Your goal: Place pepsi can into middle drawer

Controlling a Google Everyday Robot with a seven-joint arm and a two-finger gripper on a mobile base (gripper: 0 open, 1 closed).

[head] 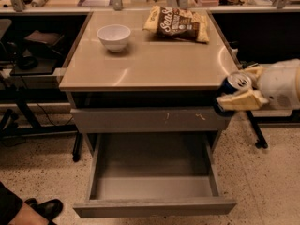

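**While the can hangs off the counter's corner, the drawer lies open below**

Since the gripper [233, 91] sits at the right edge of the frame, just off the right front corner of the counter [150, 64], the pepsi can [237, 82] it carries is in the air. It is beside the counter's edge and not yet over any drawer. The pale fingers [241, 101] are closed on the can, one across its lower side and one behind its silver top. The can looks tilted rather than upright.

The middle drawer [152, 186] is pulled out at the lower centre of the frame, its grey inside bare. Above it is a shut drawer front with pale scratch marks [140, 120]. A white bowl [114, 35] and a chip bag [178, 23] rest toward the back of the counter, well apart from the gripper.

The step in hand appears to be the carry from the counter's corner to the open drawer. The can should travel down and to the left in the frame, staying clear of the counter corner and the scratched front. It should pass over the drawer's right wall rather than clip it. The front half of the drawer looks like the safest target, since the cabinet overhangs the back. The grip should stay firm until the can is low inside. Levelling it first would help, because a can let go tilted is likely to tip and roll.
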